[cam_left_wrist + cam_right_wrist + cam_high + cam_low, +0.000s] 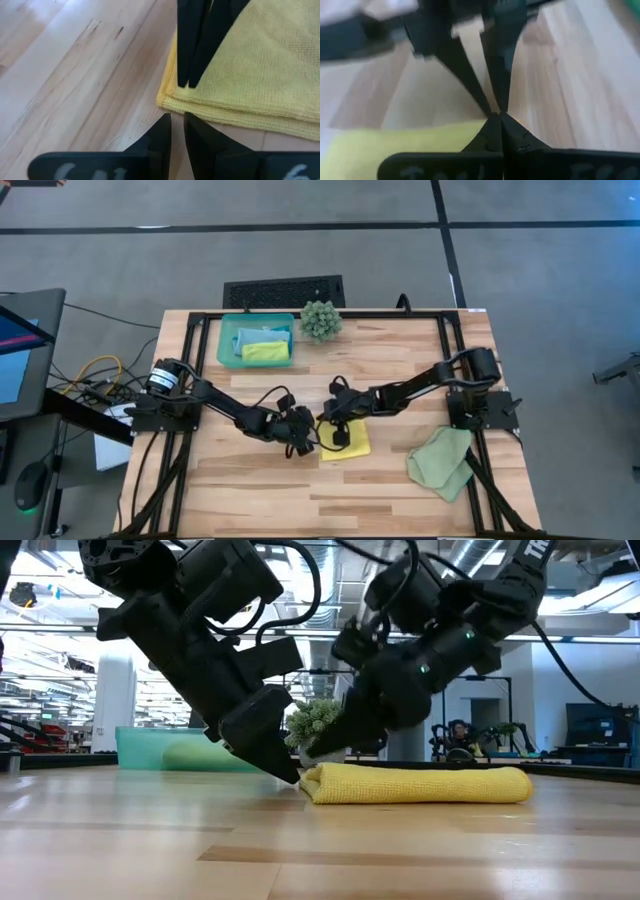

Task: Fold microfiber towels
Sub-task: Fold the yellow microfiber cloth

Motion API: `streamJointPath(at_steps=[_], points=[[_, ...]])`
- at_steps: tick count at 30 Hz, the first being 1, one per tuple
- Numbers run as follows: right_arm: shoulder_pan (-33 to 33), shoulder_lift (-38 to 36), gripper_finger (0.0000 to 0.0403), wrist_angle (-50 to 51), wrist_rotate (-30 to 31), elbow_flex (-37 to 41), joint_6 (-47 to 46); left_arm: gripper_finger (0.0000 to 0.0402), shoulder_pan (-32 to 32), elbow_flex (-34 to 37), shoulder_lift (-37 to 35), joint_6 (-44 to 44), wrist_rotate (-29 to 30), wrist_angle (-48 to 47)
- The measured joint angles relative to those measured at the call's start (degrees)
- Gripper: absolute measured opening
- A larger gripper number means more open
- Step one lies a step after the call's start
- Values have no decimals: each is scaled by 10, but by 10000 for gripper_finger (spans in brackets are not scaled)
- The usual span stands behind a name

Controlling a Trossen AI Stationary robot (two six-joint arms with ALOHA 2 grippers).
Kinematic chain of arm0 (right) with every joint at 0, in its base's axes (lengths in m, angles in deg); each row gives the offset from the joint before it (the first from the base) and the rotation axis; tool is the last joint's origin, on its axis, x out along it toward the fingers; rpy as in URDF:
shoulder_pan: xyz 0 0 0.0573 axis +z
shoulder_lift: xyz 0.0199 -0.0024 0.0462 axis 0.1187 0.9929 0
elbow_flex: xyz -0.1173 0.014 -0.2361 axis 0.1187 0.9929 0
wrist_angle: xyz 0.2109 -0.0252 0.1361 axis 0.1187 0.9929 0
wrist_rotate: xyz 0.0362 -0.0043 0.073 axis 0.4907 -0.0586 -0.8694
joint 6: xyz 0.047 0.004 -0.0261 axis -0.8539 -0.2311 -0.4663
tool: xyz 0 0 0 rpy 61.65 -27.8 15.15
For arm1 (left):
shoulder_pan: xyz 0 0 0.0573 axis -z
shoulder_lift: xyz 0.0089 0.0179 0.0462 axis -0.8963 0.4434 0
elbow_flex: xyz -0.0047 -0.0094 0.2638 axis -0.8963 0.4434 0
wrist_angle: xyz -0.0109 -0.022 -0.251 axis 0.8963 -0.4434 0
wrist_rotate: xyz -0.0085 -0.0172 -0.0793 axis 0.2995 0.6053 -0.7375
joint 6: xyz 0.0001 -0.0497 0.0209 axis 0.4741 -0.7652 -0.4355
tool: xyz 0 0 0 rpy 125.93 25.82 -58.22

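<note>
Yellow towel lay folded mid-table. Right end effector had fingers together at its near corner, possibly pinching the edge. Left end effector stood narrowly apart, empty, beside it. Advice: confirm all layers are caught before lifting.

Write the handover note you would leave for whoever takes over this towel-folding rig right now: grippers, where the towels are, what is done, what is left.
Left gripper: nearly closed, holding nothing, at the corner of the yellow towel.
Right gripper: shut, tips at the same towel's edge; whether it pinches cloth is not clear.
Yellow towel: folded flat mid-table.
Blue towel and lime towel: in the teal tray.
Sage towel: loose, near the right arm's base.
Done: three towels look folded.
Left: fold the sage towel.
</note>
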Motion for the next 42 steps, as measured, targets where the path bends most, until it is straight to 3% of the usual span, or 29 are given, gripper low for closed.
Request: streamJointPath(at_steps=[7, 14, 18, 21, 29, 42], points=[[0, -19, 17, 3, -7, 0, -4, 45, 0, 0, 0, 0, 0, 0], [-10, 12, 128, -8, -4, -1, -4, 45, 0, 0, 0, 0, 0, 0], [-14, 21, 156, -5, -2, 0, -1, 45, 0, 0, 0, 0, 0, 3], [-11, 21, 134, -8, -2, -1, 7, 45, 0, 0, 0, 0, 0, 4], [-11, 21, 10, 4, -2, 0, 18, 45, 0, 0, 0, -3, 0, 4], [5, 18, 15, 4, -2, -34, 20, 45, 0, 0, 0, -4, 0, 4]])
